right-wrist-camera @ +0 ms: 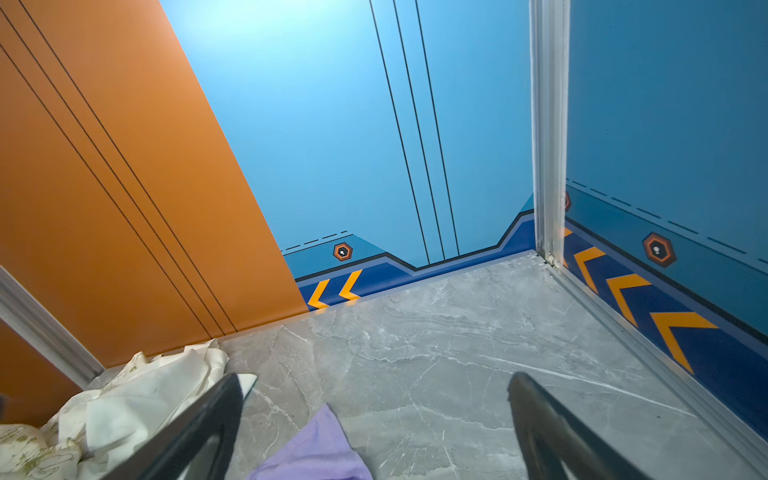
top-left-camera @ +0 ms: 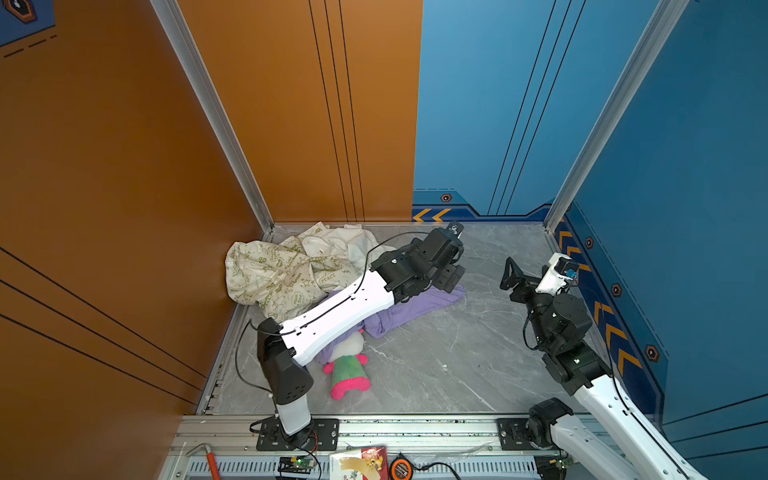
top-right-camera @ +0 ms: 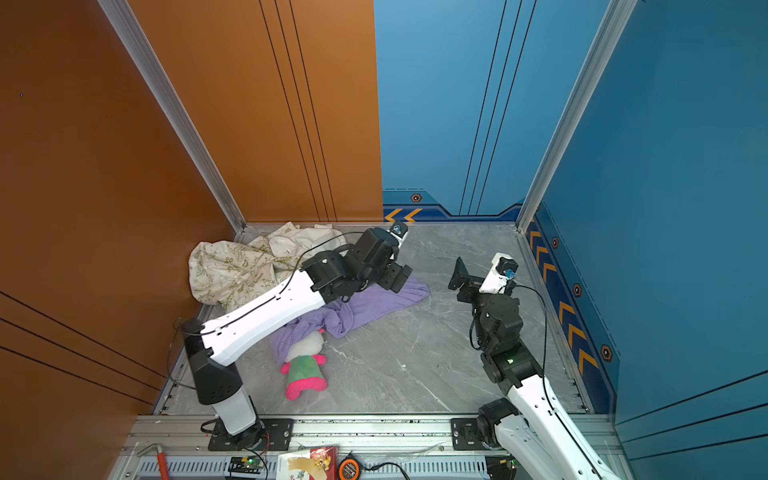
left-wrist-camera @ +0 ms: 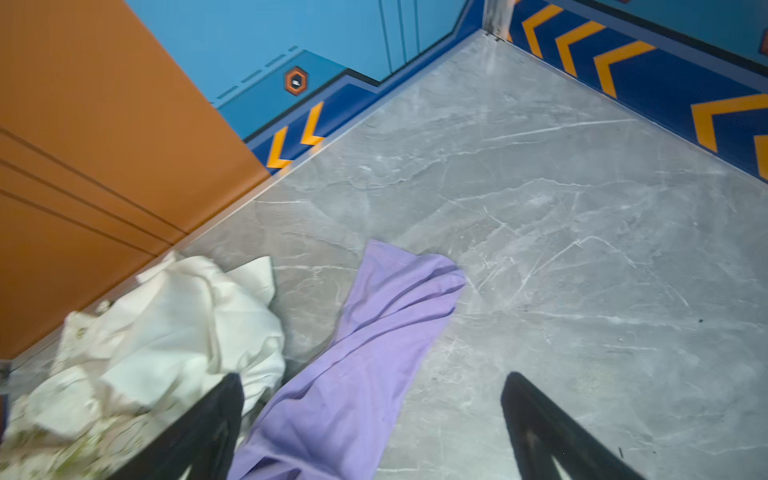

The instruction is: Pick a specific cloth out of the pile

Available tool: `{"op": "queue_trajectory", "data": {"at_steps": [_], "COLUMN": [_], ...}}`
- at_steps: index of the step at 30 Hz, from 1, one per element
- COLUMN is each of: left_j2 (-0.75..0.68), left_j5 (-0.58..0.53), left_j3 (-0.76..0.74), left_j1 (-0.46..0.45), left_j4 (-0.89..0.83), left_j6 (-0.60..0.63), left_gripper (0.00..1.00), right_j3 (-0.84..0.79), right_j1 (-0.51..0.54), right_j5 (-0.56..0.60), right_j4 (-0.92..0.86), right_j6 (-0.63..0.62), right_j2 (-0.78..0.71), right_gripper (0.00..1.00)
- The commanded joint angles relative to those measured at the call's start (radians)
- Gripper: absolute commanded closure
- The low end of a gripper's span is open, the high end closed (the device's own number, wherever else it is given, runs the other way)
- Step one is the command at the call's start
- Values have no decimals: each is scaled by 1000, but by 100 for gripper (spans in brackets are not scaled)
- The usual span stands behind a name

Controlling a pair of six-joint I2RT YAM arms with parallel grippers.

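The pile (top-left-camera: 282, 270) (top-right-camera: 232, 270), rumpled cream fabric with olive-green doodles plus plain white cloth (left-wrist-camera: 174, 332), fills the back left corner. A purple cloth (top-left-camera: 415, 309) (top-right-camera: 374, 305) (left-wrist-camera: 365, 353) lies flat on the grey floor beside it, running under the left arm. My left gripper (top-left-camera: 451, 279) (left-wrist-camera: 374, 378) hovers over the purple cloth's far end, open, and the cloth lies loose below the jaws. My right gripper (top-left-camera: 511, 274) (right-wrist-camera: 376, 378) stands open at the right, apart from both. In its wrist view the purple cloth's tip (right-wrist-camera: 316, 453) shows.
A pink-and-green plush toy (top-left-camera: 349, 370) (top-right-camera: 305, 374) lies by the purple cloth's near end, under the left arm. Orange and blue walls (top-left-camera: 498, 124) close in the back and sides. The front rail (top-left-camera: 415, 428) carries a hammer, a tape measure and cables.
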Motion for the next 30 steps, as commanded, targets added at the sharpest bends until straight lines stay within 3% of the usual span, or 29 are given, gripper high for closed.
{"op": "queue_trajectory", "data": {"at_steps": [1, 4, 8, 14, 23, 30], "left_j2": [-184, -365, -618, -863, -1000, -1084], "left_j5": [-87, -59, 51, 133, 7, -54], "left_j3": [-126, -311, -566, -779, -976, -1072], "left_j1": [74, 153, 303, 481, 540, 553], "left_j4": [-16, 22, 93, 112, 116, 115], "left_j6": [-16, -56, -93, -58, -24, -39], "left_gripper": [2, 2, 2, 2, 2, 2], "right_j3": [35, 92, 174, 296, 511, 605], "right_j1": [6, 48, 174, 321, 536, 618], "right_j5": [-105, -181, -266, -425, -424, -373], "right_j4": [-16, -1, 10, -43, -299, -364], "right_j6": [53, 28, -102, -278, -540, -617], "right_j2": [62, 144, 270, 461, 734, 893], "right_gripper": [0, 1, 1, 1, 3, 13]}}
